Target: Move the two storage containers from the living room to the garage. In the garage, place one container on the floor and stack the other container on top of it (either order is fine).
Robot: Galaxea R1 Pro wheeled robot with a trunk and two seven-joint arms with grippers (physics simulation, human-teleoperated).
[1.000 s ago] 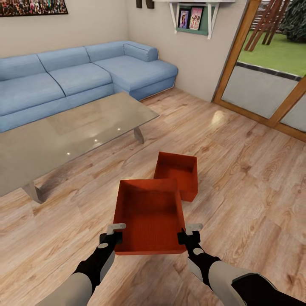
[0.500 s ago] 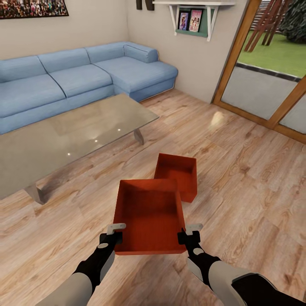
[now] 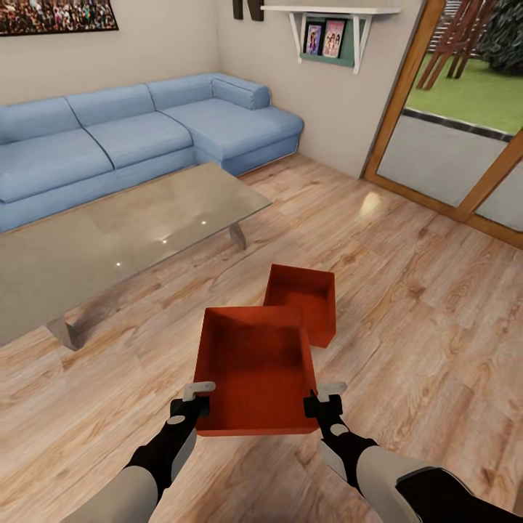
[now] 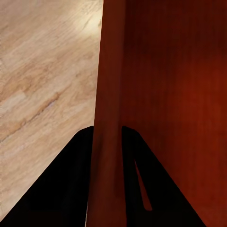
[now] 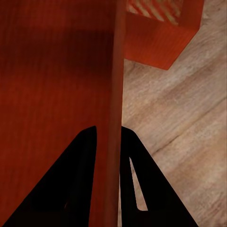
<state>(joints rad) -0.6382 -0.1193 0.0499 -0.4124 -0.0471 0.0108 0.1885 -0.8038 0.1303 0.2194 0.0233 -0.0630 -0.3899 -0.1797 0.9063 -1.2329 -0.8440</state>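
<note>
I hold one red-orange storage container point(image 3: 254, 367) in front of me over the light wood floor of the living room. My left gripper point(image 3: 197, 398) is shut on its left wall and my right gripper point(image 3: 319, 399) on its right wall, both near the corners closest to me. In the left wrist view the black fingers of the left gripper point(image 4: 108, 135) pinch the ribbed container wall point(image 4: 109, 71). The right gripper point(image 5: 108, 132) clamps the opposite wall point(image 5: 113, 71) the same way. The second container point(image 3: 303, 290) sits on the wood floor just beyond the held one, also seen as the second container point(image 5: 161, 42).
A glass-topped coffee table point(image 3: 109, 232) stands to the left, with a blue sectional sofa point(image 3: 145, 131) behind it. Wood-framed glass doors point(image 3: 450, 145) close the right side. Open wood floor point(image 3: 421, 327) lies to the right of the containers.
The whole view has shifted slightly, the room sliding a little down in the picture, so the camera moved. The held container and both grippers keep their place in the view.
</note>
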